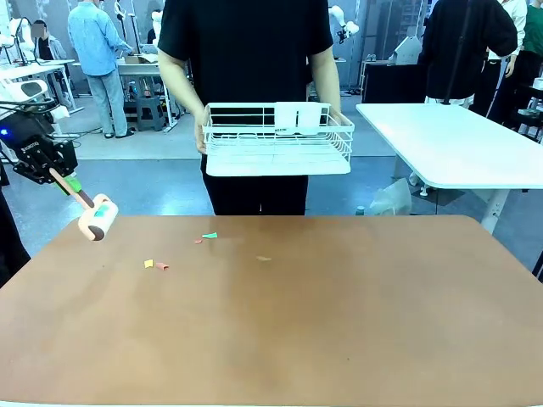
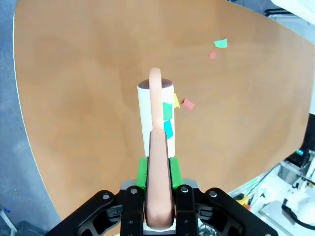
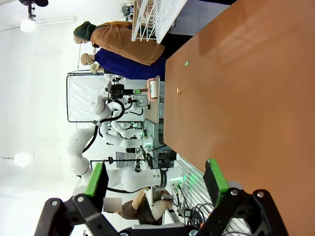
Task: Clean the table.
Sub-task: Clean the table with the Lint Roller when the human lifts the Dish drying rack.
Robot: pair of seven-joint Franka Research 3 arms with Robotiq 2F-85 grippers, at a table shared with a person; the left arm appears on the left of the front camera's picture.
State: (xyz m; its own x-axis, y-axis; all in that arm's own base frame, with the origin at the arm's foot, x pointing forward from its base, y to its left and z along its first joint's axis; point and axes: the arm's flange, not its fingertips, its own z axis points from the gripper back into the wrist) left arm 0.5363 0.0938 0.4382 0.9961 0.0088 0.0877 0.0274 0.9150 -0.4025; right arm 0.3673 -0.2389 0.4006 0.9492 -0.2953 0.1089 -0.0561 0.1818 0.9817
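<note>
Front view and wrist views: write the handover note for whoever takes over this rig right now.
Left tool: shut on the handle of the lint roller, held at the far left edge of the table; green and cyan bits are stuck to its roll.
Right tool: open, empty.
The person holds a white wire basket beyond the far edge.
Left to do: roll up the paper scraps on the left half.

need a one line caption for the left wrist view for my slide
The left tool grips a lint roller by its pink handle over the table, coloured paper scraps ahead.
</note>
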